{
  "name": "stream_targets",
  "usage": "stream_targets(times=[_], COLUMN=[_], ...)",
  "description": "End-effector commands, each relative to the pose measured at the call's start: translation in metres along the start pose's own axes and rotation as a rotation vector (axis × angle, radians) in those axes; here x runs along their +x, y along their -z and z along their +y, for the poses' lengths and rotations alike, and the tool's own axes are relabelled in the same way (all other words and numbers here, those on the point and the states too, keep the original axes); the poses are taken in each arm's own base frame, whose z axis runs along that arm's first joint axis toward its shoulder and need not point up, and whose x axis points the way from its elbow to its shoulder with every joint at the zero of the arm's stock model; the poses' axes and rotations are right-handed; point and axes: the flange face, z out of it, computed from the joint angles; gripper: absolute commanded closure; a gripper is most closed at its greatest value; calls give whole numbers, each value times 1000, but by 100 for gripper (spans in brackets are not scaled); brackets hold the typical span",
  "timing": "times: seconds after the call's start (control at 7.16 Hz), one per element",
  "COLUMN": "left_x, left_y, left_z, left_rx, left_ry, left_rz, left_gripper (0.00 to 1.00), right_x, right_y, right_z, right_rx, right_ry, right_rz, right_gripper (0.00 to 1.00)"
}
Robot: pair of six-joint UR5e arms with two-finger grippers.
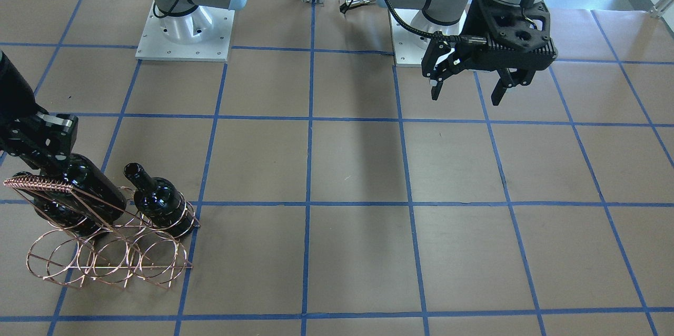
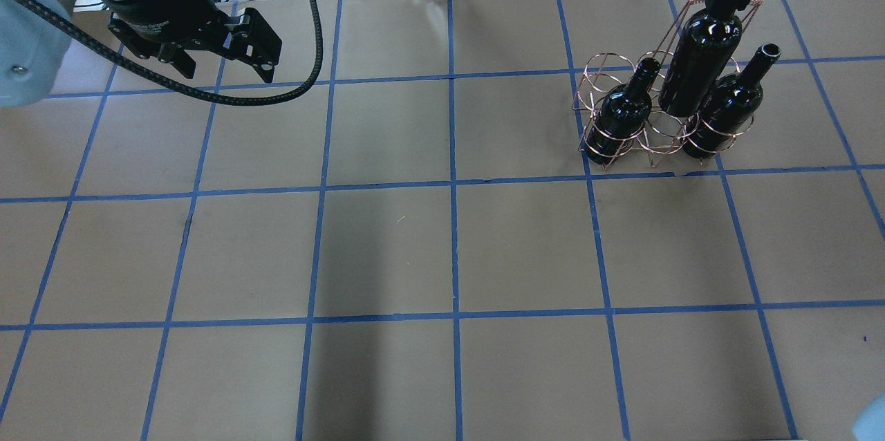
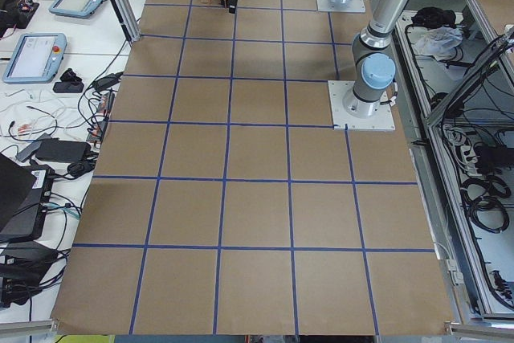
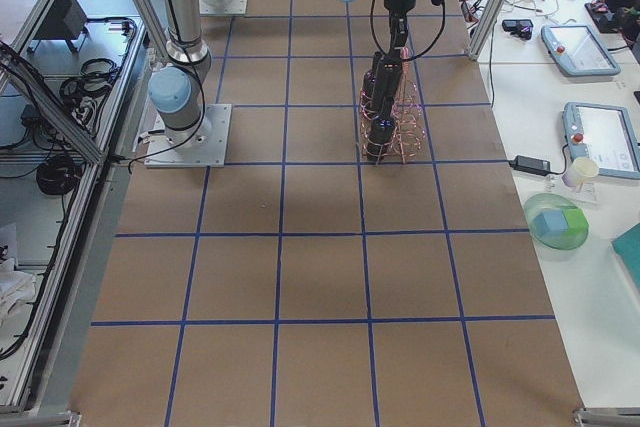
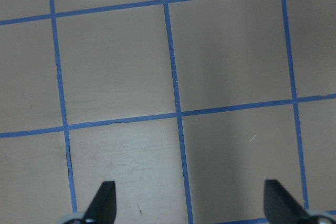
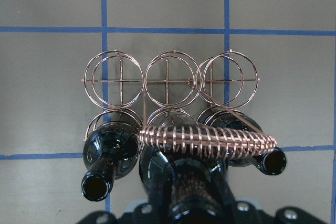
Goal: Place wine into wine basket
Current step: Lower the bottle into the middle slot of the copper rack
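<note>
One wine [image 2: 695, 74] in right jaws, wine basket [image 6: 210, 140], left-arm lettering [image 2: 153, 27] unreadable

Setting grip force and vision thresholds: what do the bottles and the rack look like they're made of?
The held wine bottle and the two seated bottles: apparently black glass, glossy, with sharp light reflections on the shoulders. The wine basket: thin metal wire, shiny copper tone, possibly plated, with the handle wrapped in wire coil.
</note>
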Motion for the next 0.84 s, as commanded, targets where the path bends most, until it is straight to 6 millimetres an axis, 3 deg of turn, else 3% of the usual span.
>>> stream_targets(times=[0.0,0.7], left_x=[0,-2], left_y=[-1,0], left_z=[0,2], left_rx=[-2,-7], left_ry=[2,2], left_rz=[0,0], left_gripper=[0,0], right_x=[-1,-2], right_y=[-12,-39], right_z=[-3,-2], right_rx=[-11,-25], right_ry=[6,43], right_rz=[-8,-11], right_gripper=[100,100])
